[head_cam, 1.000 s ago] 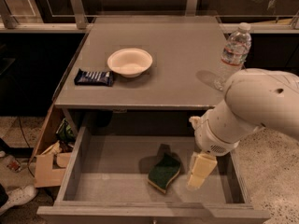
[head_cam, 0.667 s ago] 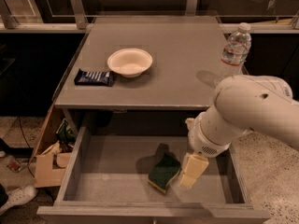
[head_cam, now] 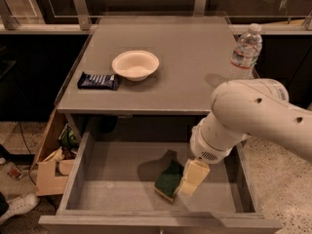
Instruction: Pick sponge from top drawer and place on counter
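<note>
Camera view, sole feed. Sponge [head_cam: 168, 180] lies on the floor of the open top drawer [head_cam: 78, 175], right of centre and near the front wall, green scrub layer up with a strip of yellow foam showing at its lower edge.

Gripper [head_cam: 193, 179] hangs inside the drawer at the sponge's right edge, touching it or just beside it. I cannot tell whether it is released or clenched. I see no sign that the sponge is lifted.

Handling, as I judge it: the sponge is light, soft and compressible, not fragile. The foam will give under pressure, so I would close across its two long sides at mid-length.

Counter [head_cam: 180, 84] carries a white bowl [head_cam: 135, 65], a dark blue snack wrapper [head_cam: 97, 81] and a water bottle [head_cam: 245, 50]. Bare surface shows at centre and front.

Change against the earlier frames: the gripper has shifted left, from well beside the sponge to its edge. The sponge has not visibly moved.
</note>
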Robot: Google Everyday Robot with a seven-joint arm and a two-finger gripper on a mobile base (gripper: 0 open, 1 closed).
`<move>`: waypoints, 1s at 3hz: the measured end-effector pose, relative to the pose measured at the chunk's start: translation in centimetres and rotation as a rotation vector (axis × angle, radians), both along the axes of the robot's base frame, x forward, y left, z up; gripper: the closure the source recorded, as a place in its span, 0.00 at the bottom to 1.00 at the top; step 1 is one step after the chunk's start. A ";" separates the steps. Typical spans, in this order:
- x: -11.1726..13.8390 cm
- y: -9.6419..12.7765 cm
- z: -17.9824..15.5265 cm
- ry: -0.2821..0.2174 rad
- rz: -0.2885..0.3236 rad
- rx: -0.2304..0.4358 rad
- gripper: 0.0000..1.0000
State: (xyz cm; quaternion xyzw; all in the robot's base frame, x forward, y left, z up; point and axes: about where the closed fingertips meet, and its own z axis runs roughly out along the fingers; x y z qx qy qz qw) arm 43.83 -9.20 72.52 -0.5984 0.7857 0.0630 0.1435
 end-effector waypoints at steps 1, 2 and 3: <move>0.2 0.4 -0.7 0.010 -0.011 -0.016 0.00; 0.6 1.1 -4.1 0.079 -0.049 -0.033 0.00; 0.4 1.5 -6.2 0.124 -0.062 -0.037 0.00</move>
